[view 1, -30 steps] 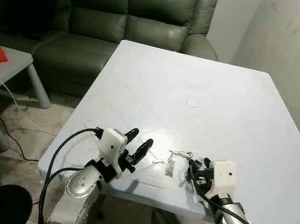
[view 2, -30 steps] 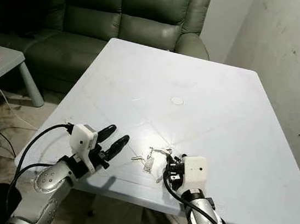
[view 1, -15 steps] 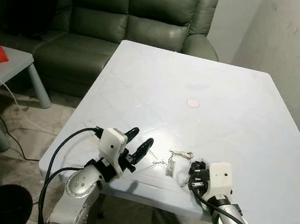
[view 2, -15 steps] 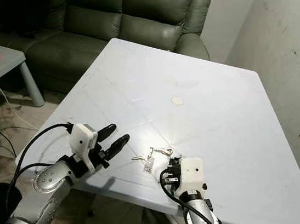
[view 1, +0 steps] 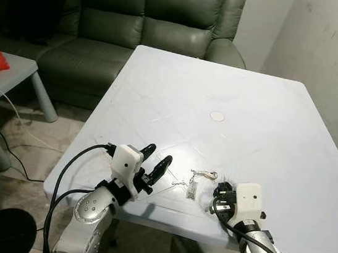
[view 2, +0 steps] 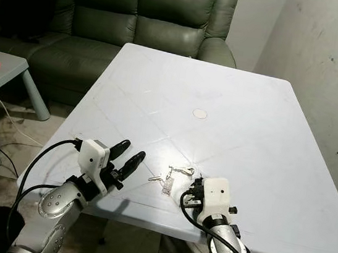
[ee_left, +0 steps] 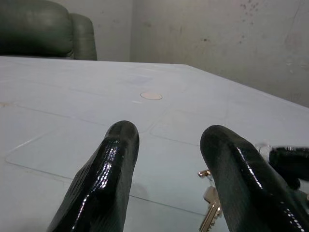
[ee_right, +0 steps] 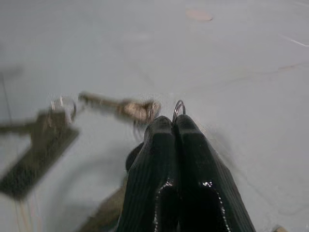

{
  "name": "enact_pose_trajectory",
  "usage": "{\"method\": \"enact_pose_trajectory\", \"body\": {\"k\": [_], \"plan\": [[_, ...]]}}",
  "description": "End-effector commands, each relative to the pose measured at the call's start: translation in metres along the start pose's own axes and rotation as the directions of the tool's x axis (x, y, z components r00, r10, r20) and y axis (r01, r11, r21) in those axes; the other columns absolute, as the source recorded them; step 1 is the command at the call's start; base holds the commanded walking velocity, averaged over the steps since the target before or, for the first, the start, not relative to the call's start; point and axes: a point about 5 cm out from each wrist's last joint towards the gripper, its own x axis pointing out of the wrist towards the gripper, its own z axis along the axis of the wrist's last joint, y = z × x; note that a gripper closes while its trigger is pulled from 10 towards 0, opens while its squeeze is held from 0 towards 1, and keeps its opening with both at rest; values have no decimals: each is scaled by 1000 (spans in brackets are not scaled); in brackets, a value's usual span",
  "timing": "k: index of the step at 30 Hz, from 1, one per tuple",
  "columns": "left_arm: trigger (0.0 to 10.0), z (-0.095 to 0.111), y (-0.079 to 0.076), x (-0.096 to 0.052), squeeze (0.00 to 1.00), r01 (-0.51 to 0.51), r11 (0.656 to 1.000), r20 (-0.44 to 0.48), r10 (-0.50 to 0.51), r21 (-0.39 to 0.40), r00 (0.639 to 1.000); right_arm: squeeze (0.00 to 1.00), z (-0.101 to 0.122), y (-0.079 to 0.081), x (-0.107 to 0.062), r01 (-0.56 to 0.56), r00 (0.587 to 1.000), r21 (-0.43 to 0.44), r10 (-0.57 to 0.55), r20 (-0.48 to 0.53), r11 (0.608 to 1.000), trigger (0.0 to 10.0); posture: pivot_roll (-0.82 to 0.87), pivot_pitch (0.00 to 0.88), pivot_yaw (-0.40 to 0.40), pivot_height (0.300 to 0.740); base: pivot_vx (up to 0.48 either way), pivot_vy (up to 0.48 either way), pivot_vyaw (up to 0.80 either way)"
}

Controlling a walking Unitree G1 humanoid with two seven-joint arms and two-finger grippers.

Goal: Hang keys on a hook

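Sofa (view 1: 140, 16): dark green, leather-like, cushioned, behind the worktop. Worktop (view 1: 225, 78): white, smooth plastic, square, faint diagonal creases, small round cap at centre (view 1: 218, 116). Left tool (view 1: 155, 162): two glossy black fingers spread apart, hovering at the near edge, holding nothing. Right tool (ee_right: 174, 126): fingers pressed together, pinching a thin metal ring (ee_right: 178, 108) at their tips. Keys (view 1: 194, 183): metal bunch with flat rectangular tag, on the worktop between the tools, long axis running left-to-right.
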Motion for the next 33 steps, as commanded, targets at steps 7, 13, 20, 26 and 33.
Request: {"method": "enact_pose_trajectory", "body": {"k": [7, 13, 20, 26, 33], "plan": [[10000, 5, -2, 2, 0, 24, 999, 8, -24, 22, 1000, 0, 41, -5, 9, -21, 980, 119, -3, 201, 993, 6314, -81, 0, -47, 740, 0, 0, 0], [10000, -2, -11, 1, 0, 62, 998, -18, -62, 14, 998, 0, 68, -3, 12, -73, 942, 125, 28, 334, 989, 10000, -82, 0, -41, 740, 0, 0, 0], [10000, -4, -16, 2, 0, 81, 997, -26, -80, 19, 996, 0, 77, -2, 12, -126, 912, 93, 79, 403, 988, 10000, -82, 0, -40, 740, 0, 0, 0], [10000, 5, -4, 4, 0, 26, 999, 5, -26, 33, 1000, 0, 78, -15, 10, -102, 897, 111, 43, 439, 989, 10000, -82, 0, -40, 740, 0, 0, 0], [10000, 40, 35, 12, 0, -182, 983, 99, 178, 24, 979, 0, 81, -34, 16, 34, 905, 84, -66, 421, 996, 10000, -75, 0, -45, 740, 0, 0, 0]]}}
